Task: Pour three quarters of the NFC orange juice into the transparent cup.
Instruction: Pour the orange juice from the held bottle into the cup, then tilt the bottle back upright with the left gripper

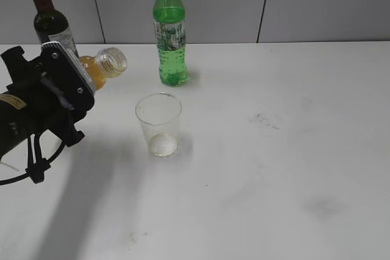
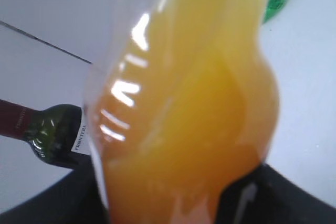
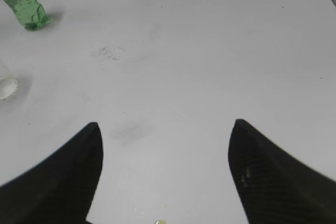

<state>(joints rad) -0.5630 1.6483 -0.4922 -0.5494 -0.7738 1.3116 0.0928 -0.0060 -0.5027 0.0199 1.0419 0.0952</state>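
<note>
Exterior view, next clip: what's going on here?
The left gripper holds the NFC orange juice tilted, its open neck pointing toward the transparent cup but short of it. No juice shows in the cup, which stands upright on the table. The right gripper is open over bare table, holding nothing. A green bottle and a wine bottle stand at the back.

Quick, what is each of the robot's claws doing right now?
Left gripper: closed on the orange juice bottle, tilted toward the cup.
Right gripper: open, holding nothing, over the table.
</note>
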